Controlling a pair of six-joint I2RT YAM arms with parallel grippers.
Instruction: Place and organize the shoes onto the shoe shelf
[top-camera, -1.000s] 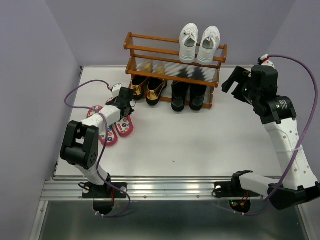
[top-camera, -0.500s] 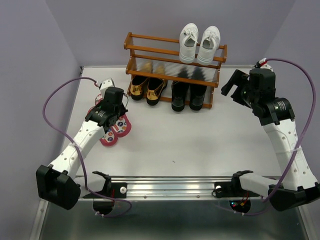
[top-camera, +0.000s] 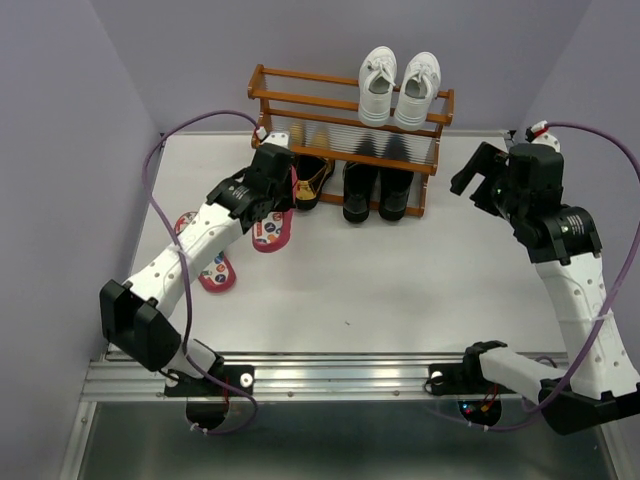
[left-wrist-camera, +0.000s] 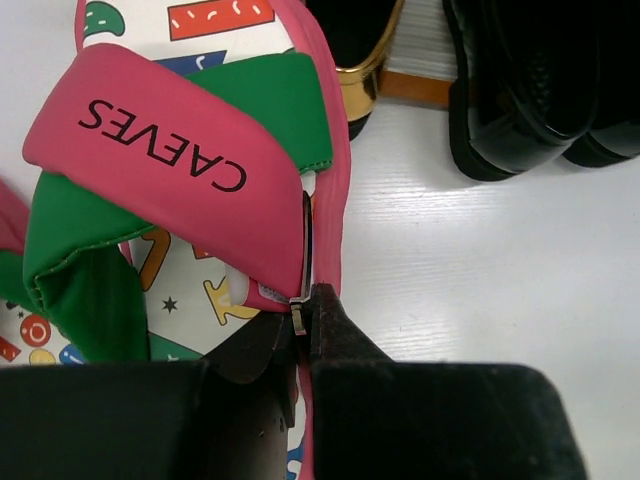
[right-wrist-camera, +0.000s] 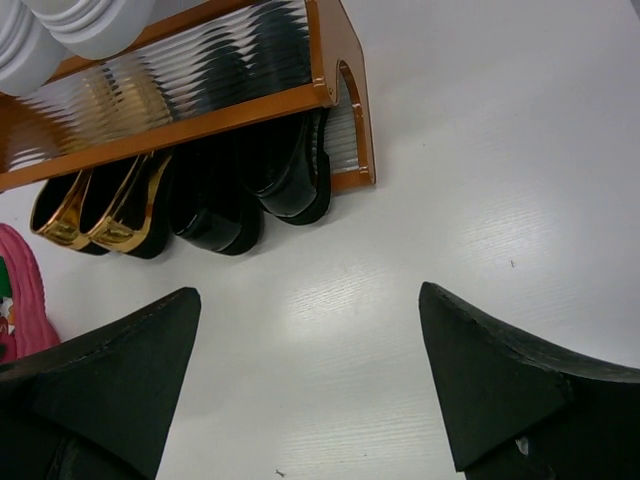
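Note:
My left gripper (top-camera: 268, 198) (left-wrist-camera: 304, 303) is shut on the side edge of a pink flip-flop (top-camera: 271, 230) (left-wrist-camera: 170, 150) with a green-lined strap and a white patterned footbed. It holds it just in front of the gold loafers (top-camera: 310, 178) (left-wrist-camera: 365, 70) on the lower tier of the shoe shelf (top-camera: 350, 105) (right-wrist-camera: 330, 60). The other flip-flop (top-camera: 215, 270) lies on the table under the left arm. Black boots (top-camera: 378, 192) (right-wrist-camera: 250, 190) stand beside the loafers. White sneakers (top-camera: 398, 88) sit on the top tier at the right. My right gripper (top-camera: 478, 175) (right-wrist-camera: 310, 290) hangs open and empty, right of the shelf.
The purple walls close in the table (top-camera: 400, 290) at the back and both sides. The left half of the shelf's top tier (top-camera: 300, 95) holds nothing. A purple cable (top-camera: 190, 130) loops over the left arm.
My left arm has swung from the table's left side toward the shelf, carrying one flip-flop away from its mate. The right gripper has shifted slightly and stays open.

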